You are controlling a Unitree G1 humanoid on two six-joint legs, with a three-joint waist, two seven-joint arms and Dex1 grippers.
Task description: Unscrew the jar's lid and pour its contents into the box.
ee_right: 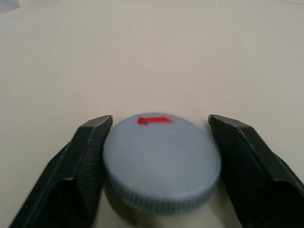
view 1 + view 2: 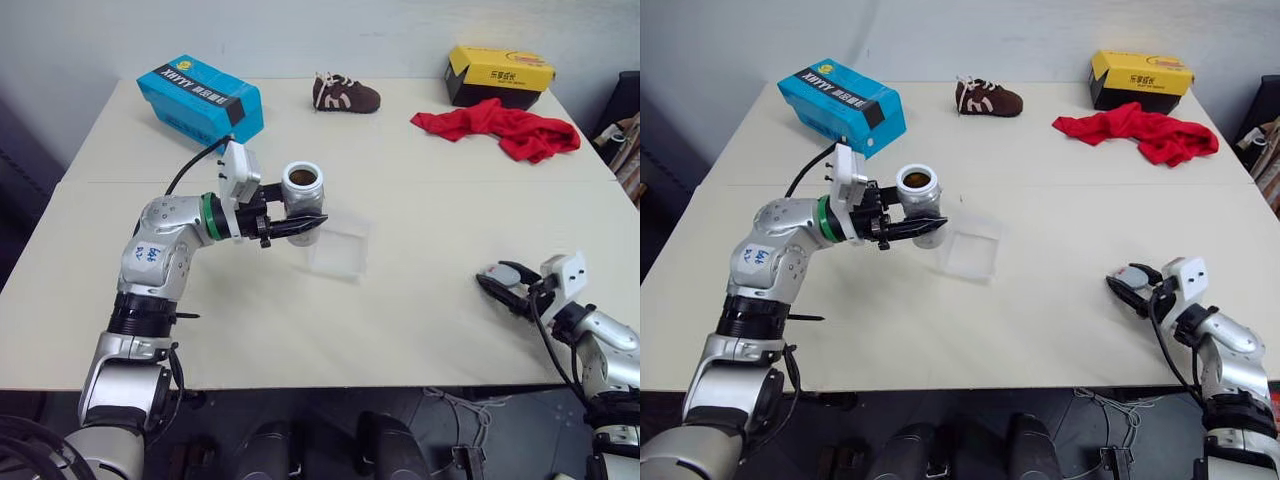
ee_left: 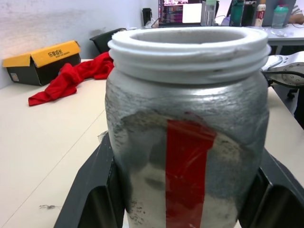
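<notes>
L gripper (image 2: 300, 226) jaws clamped on the jar (image 2: 302, 193), upright, mouth open, lid off, contents (image 2: 302, 178) a brown bit inside. The box (image 2: 339, 243) sits on the worktop (image 2: 420, 300) just beside and below, on the jar's R side, so pour = tip that way. R gripper (image 1: 159, 142) jaws parted round the lid (image 1: 162, 161), apparently resting on worktop.

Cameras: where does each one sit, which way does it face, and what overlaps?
Left and right eye views: on the head, looking forward and down over the table; both arms show, the left claw shut on the jar.
Left wrist view: along the left claw at the lidless jar, the red cloth behind.
Right wrist view: along the right claw at the lid on the table, fingers apart.
Shared: jar, lid and cloth also show in the eye views.
</notes>
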